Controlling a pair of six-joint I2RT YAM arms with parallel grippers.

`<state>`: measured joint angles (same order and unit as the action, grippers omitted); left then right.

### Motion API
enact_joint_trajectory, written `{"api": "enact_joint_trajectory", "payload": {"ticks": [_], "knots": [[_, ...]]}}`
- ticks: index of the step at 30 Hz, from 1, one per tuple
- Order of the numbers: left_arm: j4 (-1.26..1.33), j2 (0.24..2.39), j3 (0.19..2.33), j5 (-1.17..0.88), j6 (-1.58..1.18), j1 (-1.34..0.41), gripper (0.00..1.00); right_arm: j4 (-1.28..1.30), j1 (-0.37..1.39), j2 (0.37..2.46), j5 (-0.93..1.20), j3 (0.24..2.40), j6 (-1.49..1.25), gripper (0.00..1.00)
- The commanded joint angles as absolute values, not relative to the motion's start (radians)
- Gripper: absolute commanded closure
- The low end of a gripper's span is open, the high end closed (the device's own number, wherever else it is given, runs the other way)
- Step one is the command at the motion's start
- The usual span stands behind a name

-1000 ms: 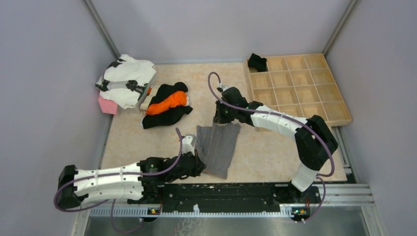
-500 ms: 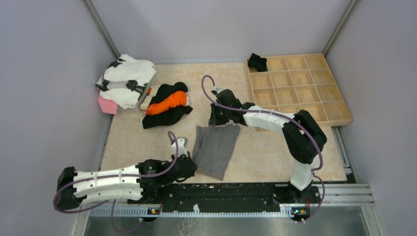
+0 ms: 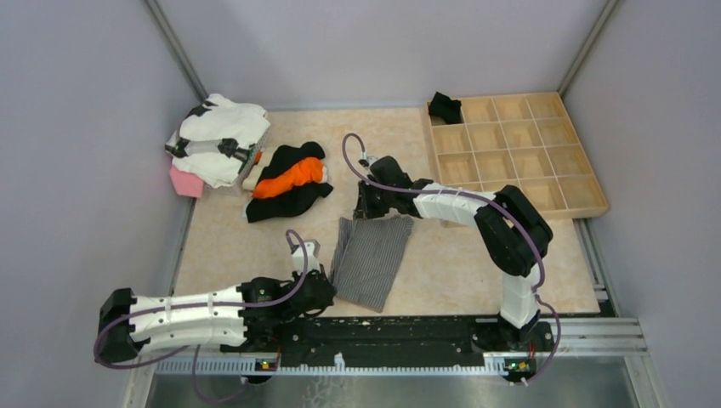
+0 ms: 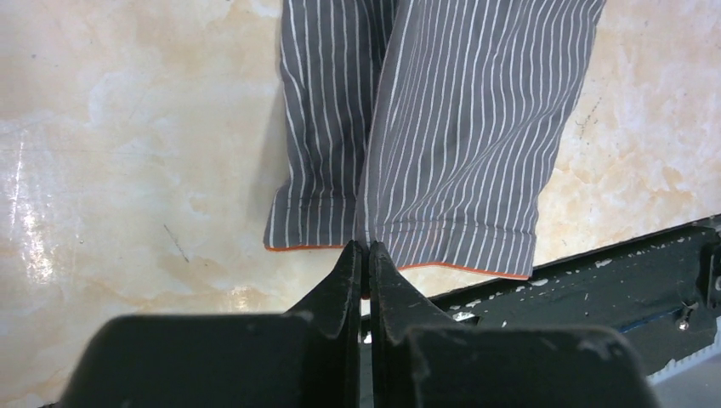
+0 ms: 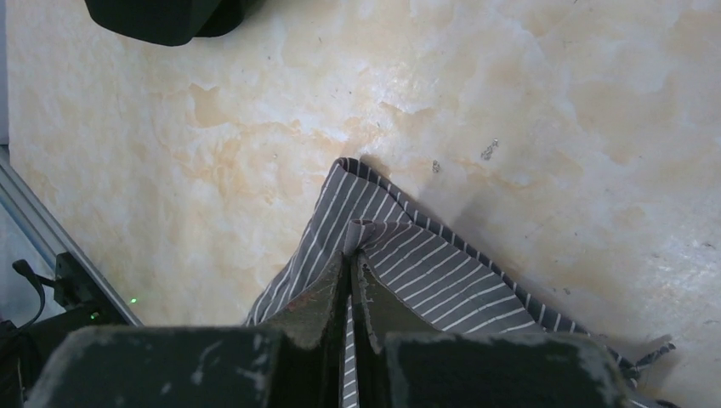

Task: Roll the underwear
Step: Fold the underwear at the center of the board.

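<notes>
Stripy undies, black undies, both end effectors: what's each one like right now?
striped underwear: folded lengthwise, flat on the table, not rolled yet.
left end effector: shut on its near hem.
right end effector: shut on its far edge.
black underwear: bunched in a corner compartment of the tray.

Legible text, all three views: none.
Grey finely striped cloth underwear [image 4: 459, 127]: no lettering, tag or brand can be read.
Black metal rail at the near edge of the bench [image 3: 383, 330]: pale flecks only, nothing that reads as a mark or number.
Wooden tray of square compartments [image 3: 587, 206]: no readable signs.
</notes>
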<state>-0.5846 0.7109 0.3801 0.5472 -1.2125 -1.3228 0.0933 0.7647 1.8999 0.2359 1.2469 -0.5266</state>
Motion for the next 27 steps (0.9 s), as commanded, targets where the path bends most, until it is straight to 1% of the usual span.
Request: {"api": "enact_joint_trajectory", "payload": {"ticks": [1,5,7,10,13,14,18,22,27], "knots": [[-0.610,0.725,0.368,0.573,-1.250,-1.322,0.91,0.035,0.778,1.927,0.262,1.314,-0.529,0.96],[-0.633,0.740,0.371,0.578,-1.276,-1.322,0.78,0.028,0.779,1.940,0.278,1.320,-0.534,0.83],[-0.653,0.743,0.374,0.585,-1.295,-1.322,0.74,0.017,0.779,1.939,0.295,1.318,-0.538,0.77],[-0.699,0.746,0.385,0.600,-1.335,-1.322,0.67,-0.021,0.779,1.920,0.325,1.309,-0.543,0.72],[-0.753,0.744,0.399,0.623,-1.378,-1.322,0.65,-0.017,0.779,1.891,0.330,1.309,-0.528,0.70],[-0.776,0.743,0.405,0.632,-1.398,-1.322,0.62,-0.010,0.779,1.876,0.321,1.303,-0.521,0.71],[-0.806,0.736,0.422,0.665,-1.413,-1.322,0.46,0.030,0.779,1.780,0.243,1.248,-0.488,0.70],[-0.724,0.731,0.420,0.676,-1.349,-1.322,0.30,0.063,0.778,1.702,0.203,1.169,-0.479,0.68],[-0.606,0.717,0.388,0.669,-1.271,-1.322,0.21,0.085,0.776,1.621,0.197,1.069,-0.482,0.68]]}}
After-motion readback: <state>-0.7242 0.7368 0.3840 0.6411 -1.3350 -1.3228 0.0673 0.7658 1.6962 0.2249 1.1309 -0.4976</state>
